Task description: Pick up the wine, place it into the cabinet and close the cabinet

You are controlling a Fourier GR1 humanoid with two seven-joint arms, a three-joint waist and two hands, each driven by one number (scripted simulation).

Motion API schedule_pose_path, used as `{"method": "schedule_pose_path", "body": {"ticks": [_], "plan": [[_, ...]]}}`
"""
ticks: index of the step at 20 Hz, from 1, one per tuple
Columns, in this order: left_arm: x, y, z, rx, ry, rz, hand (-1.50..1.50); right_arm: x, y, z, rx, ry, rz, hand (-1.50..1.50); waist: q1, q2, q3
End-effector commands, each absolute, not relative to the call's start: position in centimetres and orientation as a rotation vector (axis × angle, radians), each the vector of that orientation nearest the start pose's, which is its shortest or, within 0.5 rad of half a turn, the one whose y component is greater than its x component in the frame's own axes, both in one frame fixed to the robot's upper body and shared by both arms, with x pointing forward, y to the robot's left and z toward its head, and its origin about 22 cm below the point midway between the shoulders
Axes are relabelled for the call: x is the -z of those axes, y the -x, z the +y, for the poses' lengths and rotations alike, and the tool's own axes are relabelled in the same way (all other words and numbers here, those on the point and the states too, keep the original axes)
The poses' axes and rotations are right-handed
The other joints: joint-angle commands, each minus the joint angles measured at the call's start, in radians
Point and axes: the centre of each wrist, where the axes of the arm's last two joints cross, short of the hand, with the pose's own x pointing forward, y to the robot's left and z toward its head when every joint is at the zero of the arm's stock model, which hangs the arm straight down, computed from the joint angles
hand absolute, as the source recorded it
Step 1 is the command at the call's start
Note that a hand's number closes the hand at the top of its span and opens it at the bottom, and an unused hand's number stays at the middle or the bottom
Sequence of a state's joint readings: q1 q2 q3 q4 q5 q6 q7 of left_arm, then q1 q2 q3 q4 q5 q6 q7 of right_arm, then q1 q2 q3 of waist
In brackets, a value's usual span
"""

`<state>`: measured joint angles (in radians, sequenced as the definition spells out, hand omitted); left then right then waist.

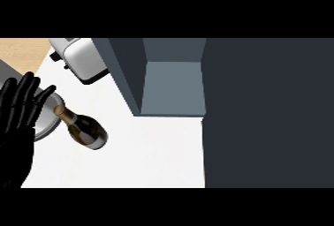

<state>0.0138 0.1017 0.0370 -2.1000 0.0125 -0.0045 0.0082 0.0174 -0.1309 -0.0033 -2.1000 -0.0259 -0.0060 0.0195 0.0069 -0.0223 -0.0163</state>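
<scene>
1 toaster [81,59] behind wine [85,129], beside cabinet [171,84]

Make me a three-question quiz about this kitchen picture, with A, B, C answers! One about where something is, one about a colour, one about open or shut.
1. Where is the wine bottle?
A. Inside the cabinet
B. On the white counter, left of the cabinet
C. In the robot's hand

2. What colour is the cabinet inside?
A. Blue-grey
B. Red
C. Yellow

3. How is the cabinet?
A. Shut
B. Open
C. Hidden

Answers:
1 B, the bottle stands on the counter beside a grey round dish, with no hand around it.
2 A, its inner walls look blue-grey.
3 B, the inside shows and it holds nothing visible.

The left hand rests open at the left edge.
</scene>
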Motion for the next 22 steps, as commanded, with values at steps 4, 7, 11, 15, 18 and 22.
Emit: {"method": "schedule_pose_path", "body": {"ticks": [4,7,11,15,18,22], "plan": [[-13.1,-22.7,28.7,-0.040,-0.059,-2.120,-1.50,-12.4,-17.7,-25.0,-0.165,0.000,-2.095,-1.50,-0.016,0.021,0.016],[-10.1,-22.0,25.6,-0.264,0.180,-1.857,-1.50,-11.2,-17.3,-22.9,-0.255,-0.297,-1.935,-1.50,-0.008,0.023,0.014],[-13.3,-22.4,27.2,-0.294,0.248,-1.812,-1.50,-12.9,-15.0,-23.1,-0.263,-0.373,-1.884,-1.50,-0.019,0.018,0.016],[-17.1,-20.4,27.4,-0.289,0.264,-1.810,-1.50,-15.9,-13.7,-23.9,-0.244,-0.403,-1.884,-1.50,-0.007,0.020,0.017],[-17.9,-17.6,27.0,-0.317,0.226,-1.790,-1.50,-17.2,-11.5,-23.8,-0.253,-0.386,-1.888,-1.50,-0.009,0.018,0.017],[-21.8,-17.6,27.7,-0.346,0.249,-1.798,-1.50,-18.0,-10.4,-23.4,-0.249,-0.433,-1.870,-1.50,-0.014,0.016,0.017]]}}
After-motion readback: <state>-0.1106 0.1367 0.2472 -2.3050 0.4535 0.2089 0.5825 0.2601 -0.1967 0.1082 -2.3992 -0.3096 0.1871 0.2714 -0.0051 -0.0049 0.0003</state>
